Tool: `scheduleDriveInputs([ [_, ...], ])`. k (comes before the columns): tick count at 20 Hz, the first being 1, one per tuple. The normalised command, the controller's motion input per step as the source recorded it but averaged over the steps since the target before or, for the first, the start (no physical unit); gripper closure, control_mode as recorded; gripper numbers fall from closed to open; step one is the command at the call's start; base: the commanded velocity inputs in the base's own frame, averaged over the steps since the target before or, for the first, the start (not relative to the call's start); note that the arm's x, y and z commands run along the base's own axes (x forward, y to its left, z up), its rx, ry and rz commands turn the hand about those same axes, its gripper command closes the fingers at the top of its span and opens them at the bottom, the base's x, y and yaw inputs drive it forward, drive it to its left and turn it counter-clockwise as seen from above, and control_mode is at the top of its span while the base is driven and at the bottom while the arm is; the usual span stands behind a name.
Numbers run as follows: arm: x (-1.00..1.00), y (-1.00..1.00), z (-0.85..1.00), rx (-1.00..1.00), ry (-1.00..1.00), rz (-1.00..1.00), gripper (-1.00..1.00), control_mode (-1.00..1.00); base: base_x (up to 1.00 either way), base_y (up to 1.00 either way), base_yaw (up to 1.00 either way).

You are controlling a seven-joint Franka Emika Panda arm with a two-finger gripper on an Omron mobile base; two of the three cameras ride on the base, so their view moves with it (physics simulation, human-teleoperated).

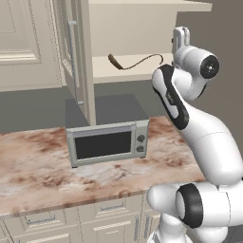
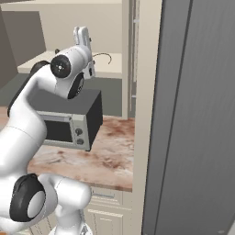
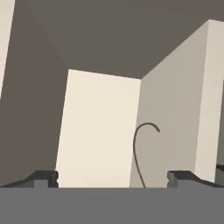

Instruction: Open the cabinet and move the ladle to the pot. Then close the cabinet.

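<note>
- The cabinet (image 1: 142, 28) stands open: its raised-panel door (image 1: 71, 52) is swung out toward the left base view, the long grey bar handle (image 1: 72, 47) edge-on, so the first step looks done.
- The ladle (image 1: 135, 63) lies on the cream lower shelf (image 1: 118, 66) inside, its dark bowl to the left and the thin handle curving off to the right toward the arm.
- It rests free on the shelf; nothing holds it.
- The end effector (image 3: 113, 177) is raised to shelf height at the cabinet's right side, pointing inward, and in the hand view the two finger tips stand wide apart with the curved ladle handle (image 3: 139, 153) rising between them, further in.
- I judge the step in hand to be the reach for the ladle, with no grasp made so far.
- Whether the fingers are level with the handle or short of it cannot be told from these views.
- A toaster oven (image 1: 108, 140) sits on the marbled worktop (image 1: 38, 166) below the open door.
- Left to do: grip the ladle, lift it out, carry it to the pot, then swing the door shut.
- No pot can be made out here, so the base may need to drive first.
</note>
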Motion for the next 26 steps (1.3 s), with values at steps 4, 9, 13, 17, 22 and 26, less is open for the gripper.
scheduleDriveInputs([
  [4,0.06,0.12,0.00,0.04,0.09,0.00,-1.00,-1.00,0.00,0.00,0.00],
  [9,0.05,0.07,0.00,0.05,0.10,0.00,-1.00,-1.00,0.00,0.00,0.00],
  [13,0.10,0.00,0.00,0.12,0.10,0.00,-1.00,-1.00,0.00,0.00,0.00],
  [17,0.26,0.08,-0.03,0.10,0.01,0.00,-1.00,-1.00,0.00,0.00,0.00],
  [22,0.30,0.15,-0.12,0.06,0.00,0.00,-1.00,-1.00,0.00,0.00,0.00],
  [26,0.26,0.06,-0.07,0.01,0.00,0.00,-1.00,-1.00,0.00,0.00,0.00],
])
